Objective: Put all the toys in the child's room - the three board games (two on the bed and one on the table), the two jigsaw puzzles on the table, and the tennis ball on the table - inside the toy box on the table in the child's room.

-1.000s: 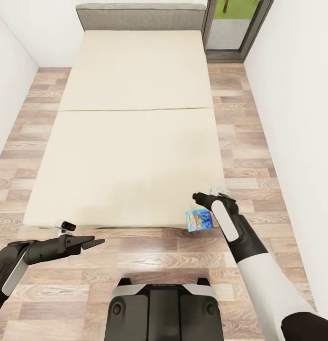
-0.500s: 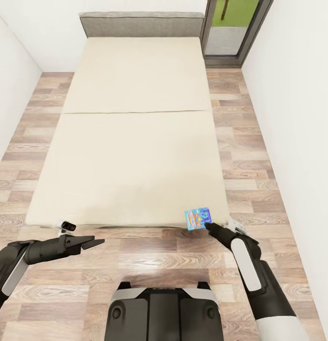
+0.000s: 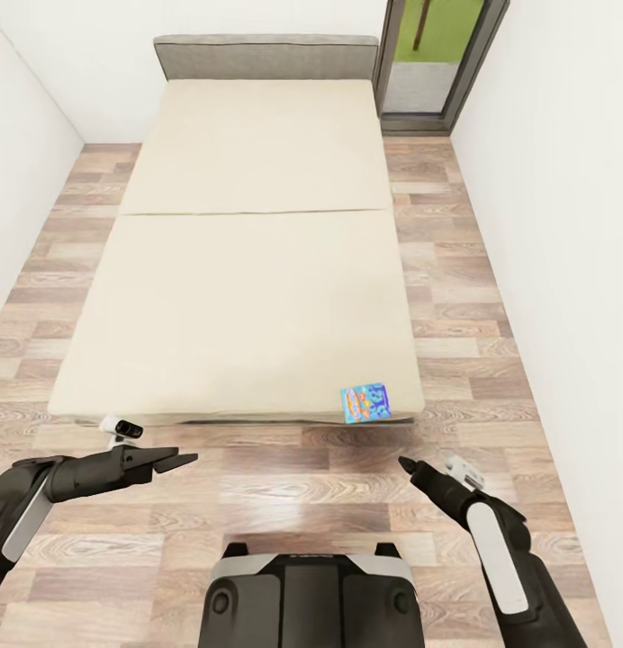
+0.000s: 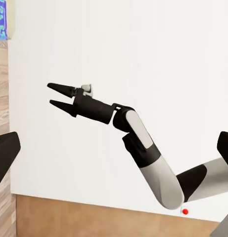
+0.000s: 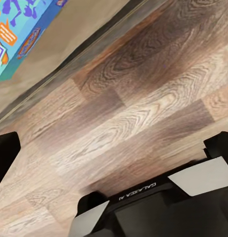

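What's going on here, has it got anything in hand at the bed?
Nothing is in hand. The robot faces the foot of the bed. One board game lies flat on the mattress at the near right corner. The right gripper hangs over the wooden floor short of that box, not touching it. The left gripper is open and empty, held out over the floor.

cream bed (image 3: 248, 261) with grey headboard (image 3: 266, 56) on wood floor (image 3: 455, 297), glass door (image 3: 433, 54) beyond
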{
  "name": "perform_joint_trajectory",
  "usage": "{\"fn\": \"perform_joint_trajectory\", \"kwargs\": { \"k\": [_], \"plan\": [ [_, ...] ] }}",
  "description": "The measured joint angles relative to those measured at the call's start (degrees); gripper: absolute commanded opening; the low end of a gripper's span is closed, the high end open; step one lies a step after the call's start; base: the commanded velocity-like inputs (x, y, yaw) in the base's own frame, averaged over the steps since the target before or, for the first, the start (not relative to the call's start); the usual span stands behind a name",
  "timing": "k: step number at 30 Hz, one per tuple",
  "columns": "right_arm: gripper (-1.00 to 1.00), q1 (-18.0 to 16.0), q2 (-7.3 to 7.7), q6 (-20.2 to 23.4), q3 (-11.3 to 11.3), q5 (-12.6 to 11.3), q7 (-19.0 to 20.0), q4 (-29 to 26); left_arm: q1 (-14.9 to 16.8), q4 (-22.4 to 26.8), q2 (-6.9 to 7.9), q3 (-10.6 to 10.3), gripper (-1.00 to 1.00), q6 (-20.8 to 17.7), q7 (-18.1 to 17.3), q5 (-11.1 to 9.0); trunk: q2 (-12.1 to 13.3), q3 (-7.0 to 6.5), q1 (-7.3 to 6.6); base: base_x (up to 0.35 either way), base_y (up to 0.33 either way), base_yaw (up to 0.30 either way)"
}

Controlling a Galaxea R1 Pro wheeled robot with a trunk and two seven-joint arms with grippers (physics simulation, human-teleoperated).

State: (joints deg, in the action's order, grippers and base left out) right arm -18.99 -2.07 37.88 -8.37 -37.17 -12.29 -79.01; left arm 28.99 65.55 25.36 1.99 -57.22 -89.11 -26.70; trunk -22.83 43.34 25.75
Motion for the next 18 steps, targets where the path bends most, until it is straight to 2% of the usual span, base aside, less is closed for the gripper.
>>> {"fn": "perform_joint_trajectory", "kwargs": {
  "k": [18],
  "plan": [
    [1.0, 0.1, -0.08, -0.4, 0.0, 0.3, 0.2, 0.2, 0.0, 0.0, 0.14, 0.1, 1.0, 0.0, -0.1, 0.0, 0.0, -1.71, 0.0, -0.003, -0.005, 0.0]
  ]
}}
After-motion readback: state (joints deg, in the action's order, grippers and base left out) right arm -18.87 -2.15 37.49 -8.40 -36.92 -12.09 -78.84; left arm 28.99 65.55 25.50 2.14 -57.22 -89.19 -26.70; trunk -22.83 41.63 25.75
